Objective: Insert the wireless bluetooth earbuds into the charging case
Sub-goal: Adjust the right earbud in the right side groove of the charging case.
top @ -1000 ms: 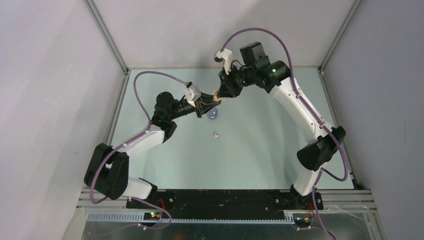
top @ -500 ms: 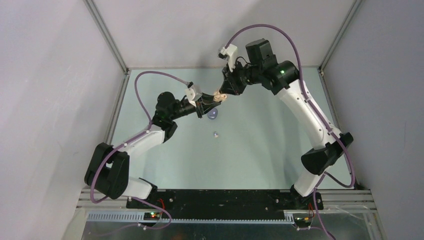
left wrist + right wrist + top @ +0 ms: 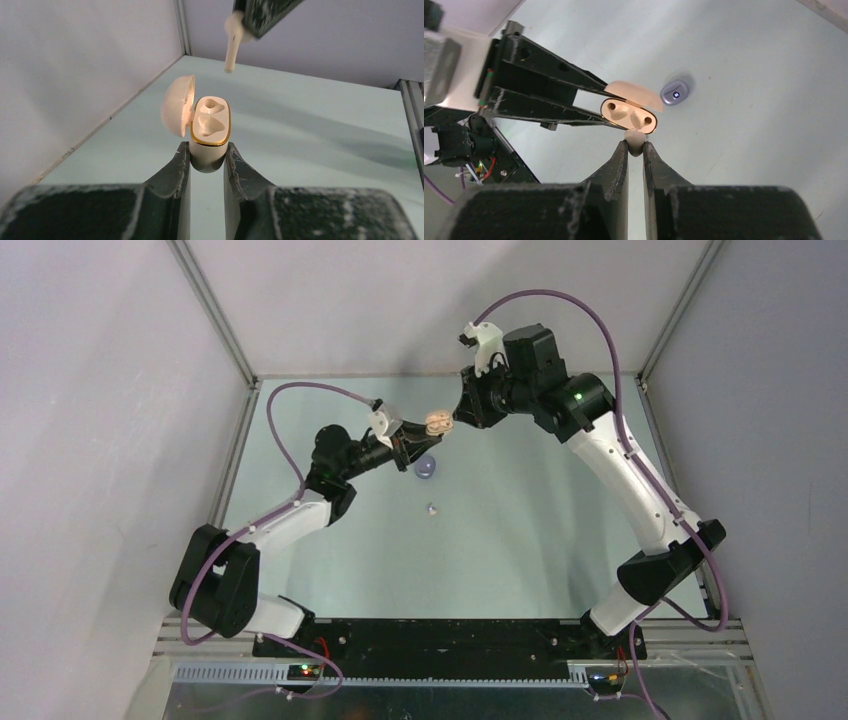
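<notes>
Gripping the cream charging case (image 3: 210, 122) in the left claw (image 3: 207, 152), pinched hard on the lower body and held well off the counter (image 3: 520, 530), with the lid (image 3: 176, 105) flipped open to one side and both sockets bare. Pinching a cream earbud (image 3: 634, 138) in the right claw (image 3: 635, 148), nearly closed on the bud's head, with the stem hanging free. Hovering above the case mouth and apart from it, not yet lined up over either socket by the look of the left wrist view. No bud seated so far.

Plenty to go wrong from here. Could easily come down off line and catch the gold rim instead of a socket, given so small a target held in mid-air by a second arm. Could meet the socket with the stem twisted the wrong way, or pick the socket shaped for the other ear; hard to tell the bud's turn from these views. Might push too hard and lever the case out of the left claw's pinch, or knock the lid shut. Might also let go early and lose the bud to the counter, down by the purple case (image 3: 675, 92) lying below the cream case, or by the loose bud (image 3: 432, 508) on its near side.
</notes>
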Robot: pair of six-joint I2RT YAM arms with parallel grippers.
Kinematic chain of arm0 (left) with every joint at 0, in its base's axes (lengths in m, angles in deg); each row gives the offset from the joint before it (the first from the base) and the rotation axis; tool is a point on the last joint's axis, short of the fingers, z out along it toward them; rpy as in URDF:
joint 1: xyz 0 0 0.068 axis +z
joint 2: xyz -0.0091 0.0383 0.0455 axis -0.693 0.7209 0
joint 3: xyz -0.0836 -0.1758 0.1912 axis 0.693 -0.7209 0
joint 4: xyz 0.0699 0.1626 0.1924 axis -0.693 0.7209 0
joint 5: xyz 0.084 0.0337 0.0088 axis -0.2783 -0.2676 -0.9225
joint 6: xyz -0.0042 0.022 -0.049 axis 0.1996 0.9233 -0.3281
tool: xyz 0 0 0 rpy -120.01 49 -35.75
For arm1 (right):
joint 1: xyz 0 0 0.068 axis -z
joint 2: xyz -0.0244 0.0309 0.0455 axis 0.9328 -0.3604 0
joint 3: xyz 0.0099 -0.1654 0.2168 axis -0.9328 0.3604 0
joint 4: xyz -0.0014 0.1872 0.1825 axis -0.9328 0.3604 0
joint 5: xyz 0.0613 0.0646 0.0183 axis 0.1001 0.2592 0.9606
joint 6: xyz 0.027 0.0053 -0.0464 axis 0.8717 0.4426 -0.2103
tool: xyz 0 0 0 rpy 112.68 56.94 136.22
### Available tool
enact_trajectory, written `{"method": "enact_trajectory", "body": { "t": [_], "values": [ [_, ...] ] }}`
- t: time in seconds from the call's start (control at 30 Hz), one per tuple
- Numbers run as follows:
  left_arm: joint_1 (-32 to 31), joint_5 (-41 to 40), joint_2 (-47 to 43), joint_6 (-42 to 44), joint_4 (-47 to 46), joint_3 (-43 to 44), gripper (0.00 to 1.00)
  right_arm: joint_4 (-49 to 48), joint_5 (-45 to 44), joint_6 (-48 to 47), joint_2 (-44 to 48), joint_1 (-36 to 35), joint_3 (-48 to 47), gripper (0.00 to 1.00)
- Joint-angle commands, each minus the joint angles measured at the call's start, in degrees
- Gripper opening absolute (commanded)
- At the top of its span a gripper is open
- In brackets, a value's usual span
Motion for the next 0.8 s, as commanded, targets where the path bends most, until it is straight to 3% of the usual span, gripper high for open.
{"method": "enact_trajectory", "body": {
  "t": [0.0,0.77],
  "values": [
    [-0.6,-0.62,-0.34,-1.98,-4.47,1.24,0.0,-4.54,-6.66,6.94,0.44,-1.26,0.76,0.0],
    [-0.61,-0.73,-0.57,-3.6,-5.5,1.57,0.0,-4.18,-9.01,5.65,-1.58,-2.15,1.07,0.0]
  ]
}}
